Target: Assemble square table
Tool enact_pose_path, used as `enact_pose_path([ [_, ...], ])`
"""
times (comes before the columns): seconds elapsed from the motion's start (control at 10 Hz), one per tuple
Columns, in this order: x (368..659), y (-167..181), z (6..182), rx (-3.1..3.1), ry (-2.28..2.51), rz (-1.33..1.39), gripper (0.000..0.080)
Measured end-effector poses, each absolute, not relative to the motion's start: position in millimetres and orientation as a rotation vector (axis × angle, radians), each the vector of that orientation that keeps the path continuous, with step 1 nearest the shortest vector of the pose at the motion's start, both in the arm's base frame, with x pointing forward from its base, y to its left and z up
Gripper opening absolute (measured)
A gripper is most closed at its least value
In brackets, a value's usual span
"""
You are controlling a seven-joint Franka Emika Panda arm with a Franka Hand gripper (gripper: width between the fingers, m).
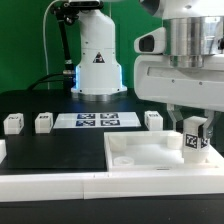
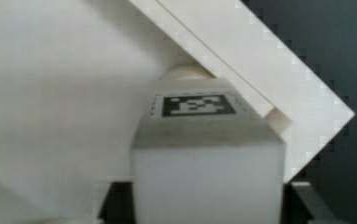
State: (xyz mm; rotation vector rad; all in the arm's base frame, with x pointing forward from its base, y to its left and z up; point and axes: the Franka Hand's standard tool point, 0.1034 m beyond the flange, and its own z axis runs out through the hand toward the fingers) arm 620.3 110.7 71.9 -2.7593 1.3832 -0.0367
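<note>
Green backdrop hung behind a black table (image 1: 40, 150) in the exterior view, with the arm's white robot base (image 1: 97, 60) standing at twelve o'clock. The marker board (image 1: 97, 121) lay flat just in front of that base. Three loose legs (image 1: 13, 123) (image 1: 44, 122) (image 1: 153, 119) lay on their sides in a row with it, two toward nine o'clock of the board and one just past its three o'clock end. The slab (image 1: 150, 158) lay toward four o'clock of the picture, its raised rim up. A long white bar (image 1: 50, 188) ran along the table's edge at six o'clock. The gripper (image 1: 194, 128) hung at three o'clock, its two fingers pressed against the sides of the held leg (image 1: 195, 142). That leg was upright with a tag facing the camera, over the slab's three o'clock side. Whether it touched the slab could not be told.

From the wrist view, the held leg (image 2: 201, 160) filled the middle, its tag (image 2: 198, 103) plainly readable. The leg's rounded tip sat right against the corner of the rim (image 2: 246, 70). The slab's (image 2: 50, 90) flat white face spread out beside the leg.
</note>
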Motion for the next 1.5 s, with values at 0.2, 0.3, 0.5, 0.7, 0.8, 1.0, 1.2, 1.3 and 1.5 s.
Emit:
enact_pose_path([
  [0.2, 620.3, 111.1, 71.9, -2.725, 1.447, -0.034, 0.0291],
  [0.3, 620.3, 111.3, 71.9, -2.743, 1.412, -0.035, 0.0463],
  [0.5, 620.5, 114.3, 73.7, -2.79, 1.313, -0.041, 0.0629],
  [0.7, 619.6, 121.8, 75.1, -2.905, 1.025, -0.065, 0.0645],
  [0.8, 619.1, 124.4, 75.4, -2.98, 0.792, -0.071, 0.0649],
  [1.0, 617.9, 128.0, 74.5, -3.05, 0.471, -0.076, 0.0649],
  [1.2, 615.6, 133.5, 73.3, -3.083, 0.178, -0.076, 0.0649],
  [1.3, 615.7, 132.6, 73.3, -3.091, 0.024, -0.08, 0.0649],
  [1.5, 615.9, 131.6, 73.3, -3.097, -0.196, -0.086, 0.0649],
])
